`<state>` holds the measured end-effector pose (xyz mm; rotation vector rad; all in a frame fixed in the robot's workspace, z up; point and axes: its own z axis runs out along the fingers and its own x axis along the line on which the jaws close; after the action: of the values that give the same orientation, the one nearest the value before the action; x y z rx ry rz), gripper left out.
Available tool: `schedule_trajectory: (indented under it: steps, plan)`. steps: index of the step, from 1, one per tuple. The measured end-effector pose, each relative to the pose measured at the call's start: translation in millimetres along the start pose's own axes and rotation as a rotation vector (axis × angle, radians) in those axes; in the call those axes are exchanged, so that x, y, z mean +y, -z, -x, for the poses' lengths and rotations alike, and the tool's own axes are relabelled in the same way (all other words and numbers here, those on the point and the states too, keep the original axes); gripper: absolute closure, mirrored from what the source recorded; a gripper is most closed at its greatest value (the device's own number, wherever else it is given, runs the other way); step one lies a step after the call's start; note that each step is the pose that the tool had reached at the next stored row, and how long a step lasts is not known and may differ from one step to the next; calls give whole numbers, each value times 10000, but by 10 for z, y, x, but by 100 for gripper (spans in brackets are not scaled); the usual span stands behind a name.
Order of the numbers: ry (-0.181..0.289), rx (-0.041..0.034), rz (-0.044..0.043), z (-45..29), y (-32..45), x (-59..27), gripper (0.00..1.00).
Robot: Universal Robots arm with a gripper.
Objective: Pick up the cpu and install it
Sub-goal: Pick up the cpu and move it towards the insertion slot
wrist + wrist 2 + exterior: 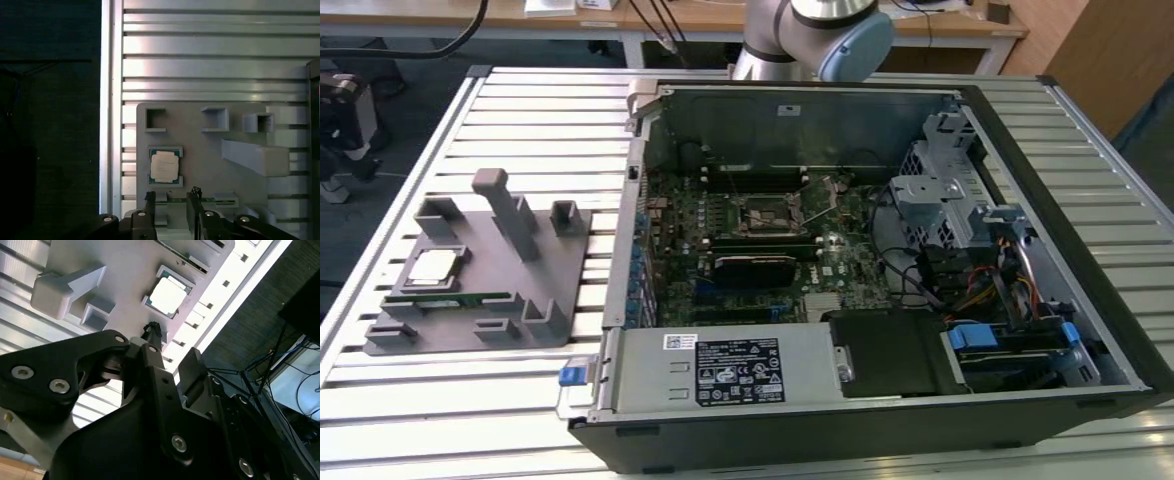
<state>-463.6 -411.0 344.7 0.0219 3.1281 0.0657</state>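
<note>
The cpu (434, 268) is a small silver-topped square lying flat in a recess of the grey holder plate (520, 290), on the table at the exterior view's left. In both wrist views the cpu (164, 166) (168, 292) lies below and just ahead of my gripper (171, 201) (172, 347). The gripper is open, hanging clear above the plate with nothing between its black fingers (194, 199). The motherboard's socket (767, 212) sits in the middle of the opened computer case.
A green memory stick (447, 298) (200, 201) lies on the holder beside the cpu. Grey posts and brackets (500, 205) (255, 156) rise from the plate. The case walls (640, 200), drive cage (947, 190) and cables (987, 280) surround the motherboard. The arm's base (814, 30) stands behind the case.
</note>
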Motion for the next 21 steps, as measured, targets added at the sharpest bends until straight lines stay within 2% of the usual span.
schedule_trajectory:
  steps: [2,3,5,6,7,21]
  plan:
    - [0,-2,-8,0,-21,-2,53]
    - [1,-1,-9,0,-31,-3,53]
    - [3,0,-9,-1,-63,-8,42]
    - [6,4,-9,-1,-80,-10,42]
    - [7,7,-9,-1,-98,-12,36]
    - [139,120,-9,-5,-370,-25,36]
